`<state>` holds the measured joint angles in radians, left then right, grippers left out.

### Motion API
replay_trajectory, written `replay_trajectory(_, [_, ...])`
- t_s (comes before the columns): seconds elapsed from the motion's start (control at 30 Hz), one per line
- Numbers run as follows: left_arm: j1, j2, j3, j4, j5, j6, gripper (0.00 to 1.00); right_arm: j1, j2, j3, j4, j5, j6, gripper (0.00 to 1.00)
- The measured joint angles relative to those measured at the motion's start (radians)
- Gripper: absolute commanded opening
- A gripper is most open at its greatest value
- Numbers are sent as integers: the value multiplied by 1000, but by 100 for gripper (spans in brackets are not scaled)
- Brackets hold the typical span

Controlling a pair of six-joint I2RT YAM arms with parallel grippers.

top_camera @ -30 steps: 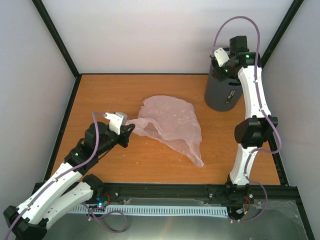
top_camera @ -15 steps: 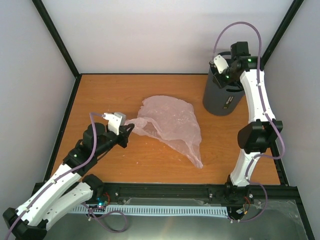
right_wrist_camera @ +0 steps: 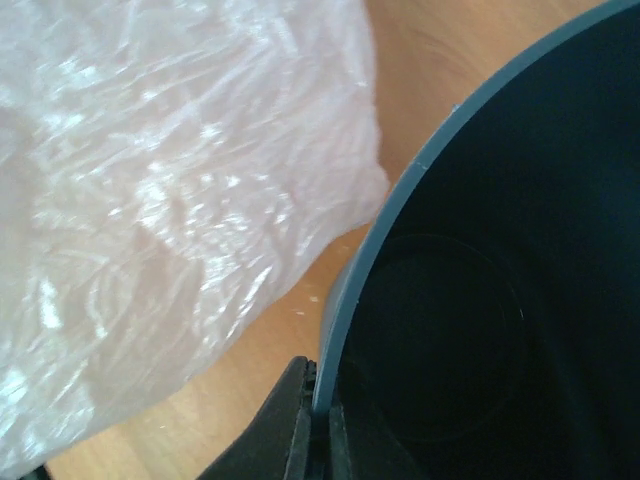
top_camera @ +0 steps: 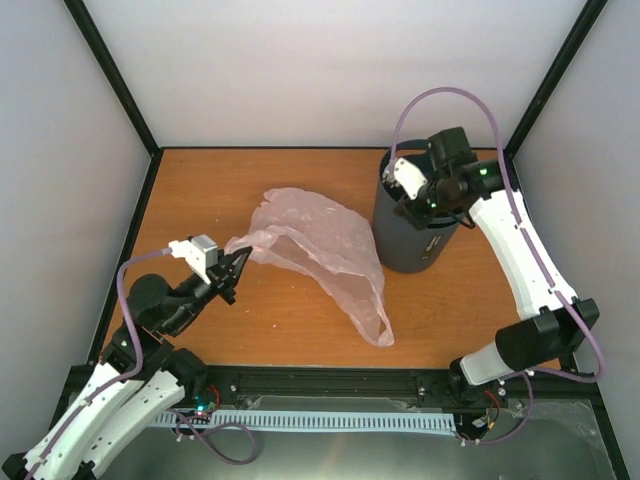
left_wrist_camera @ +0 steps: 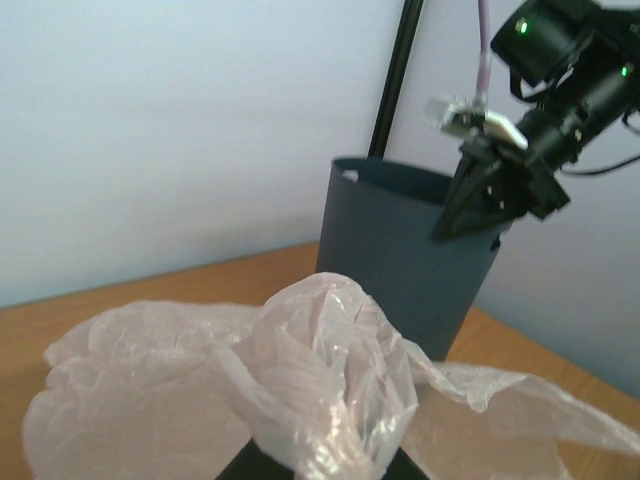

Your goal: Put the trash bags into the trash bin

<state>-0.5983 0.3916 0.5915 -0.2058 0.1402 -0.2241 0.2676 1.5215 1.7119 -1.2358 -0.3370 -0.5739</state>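
At the trash bin [top_camera: 412, 235] rim, on the side facing the trash bag [top_camera: 320, 245], the right gripper [right_wrist_camera: 318, 440] is clamped on the wall, one finger inside and one outside. A second ago the bin stood well apart from the bag; it now stands just beside it, so the bin has been dragged over. The left gripper [top_camera: 232, 275], on the bag's far side from the bin, is closed on a bunched end of the bag, which has been drawn up and back.

Judgement: the opening is being brought to the bag, and insertion is not yet begun; all of the bag lies outside the bin.

- Not confirmed: whether bag and bin touch.
- Not confirmed: whether the bin's base rests on the table [top_camera: 250, 180].
- Plastic hides the left fingertips in the wrist view.
- The handle cutout is in sight.
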Motion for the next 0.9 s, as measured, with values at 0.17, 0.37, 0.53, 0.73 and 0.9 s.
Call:
replay_trajectory(0.17, [2, -75, -14, 43, -5, 8, 1, 120, -89, -79, 6, 9, 16, 3])
replay_trajectory(0.37, [5, -82, -15, 56, -22, 15, 1, 171, -141, -126, 12, 12, 38, 7])
replay_trajectory(0.53, [11, -87, -15, 56, -31, 18, 1, 192, -171, -166, 24, 4, 47, 7])
replay_trajectory(0.73, [23, -116, -22, 58, -46, 18, 1, 250, -198, -214, 65, 3, 51, 7])
replay_trajectory(0.9, [32, -115, -22, 58, -49, 18, 1, 282, -227, -243, 84, -24, 58, 16])
